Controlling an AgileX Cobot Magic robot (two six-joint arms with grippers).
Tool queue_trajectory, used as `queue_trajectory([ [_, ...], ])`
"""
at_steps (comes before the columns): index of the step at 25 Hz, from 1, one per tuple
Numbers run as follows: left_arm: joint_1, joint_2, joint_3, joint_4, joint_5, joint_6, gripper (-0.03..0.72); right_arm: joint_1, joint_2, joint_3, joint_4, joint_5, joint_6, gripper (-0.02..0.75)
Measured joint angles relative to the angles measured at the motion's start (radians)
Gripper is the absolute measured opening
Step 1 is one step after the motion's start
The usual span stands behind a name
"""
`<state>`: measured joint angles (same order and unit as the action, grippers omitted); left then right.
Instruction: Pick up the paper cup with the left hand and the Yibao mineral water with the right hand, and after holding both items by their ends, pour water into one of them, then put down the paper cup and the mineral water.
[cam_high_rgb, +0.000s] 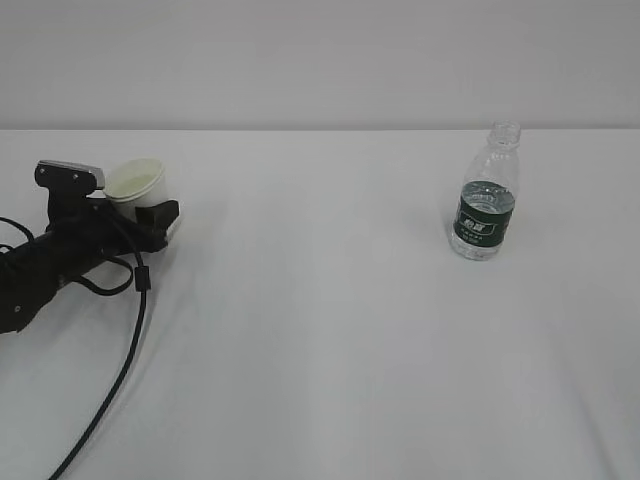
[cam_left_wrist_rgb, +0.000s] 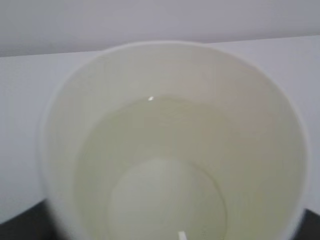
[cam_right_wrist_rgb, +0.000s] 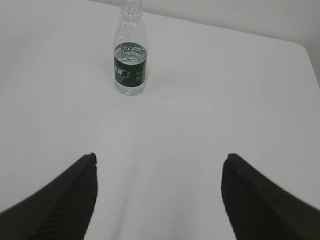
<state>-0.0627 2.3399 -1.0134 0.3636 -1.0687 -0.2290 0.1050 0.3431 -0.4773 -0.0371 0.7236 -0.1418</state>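
A: Where's the left hand (cam_high_rgb: 150, 215)?
B: Low on the tabletop (cam_high_rgb: 330, 330), jaws around the paper cup (cam_high_rgb: 137, 183); grip unclear.
A: The right hand (cam_right_wrist_rgb: 160, 200)?
B: Jaws wide, empty; the Yibao mineral water (cam_right_wrist_rgb: 130, 55) stands well beyond.

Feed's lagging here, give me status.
Left gripper around paper cup, water inside. Right gripper open, empty. Bottle upright, standing free. Nothing in the way.
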Motion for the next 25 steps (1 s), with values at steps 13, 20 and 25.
queue_trajectory([
  [13, 0.000, 0.000, 0.028, 0.000, -0.042, 0.000, 0.522, 0.000, 0.000, 0.000, 0.002, 0.017, 0.000, 0.585],
  [20, 0.000, 0.000, 0.028, 0.000, -0.043, -0.004, 0.531, 0.000, 0.000, 0.000, 0.005, 0.020, 0.000, 0.585],
  [25, 0.000, 0.000, 0.030, 0.008, -0.040, -0.025, 0.533, 0.000, 0.000, 0.000, 0.005, 0.019, 0.000, 0.585],
])
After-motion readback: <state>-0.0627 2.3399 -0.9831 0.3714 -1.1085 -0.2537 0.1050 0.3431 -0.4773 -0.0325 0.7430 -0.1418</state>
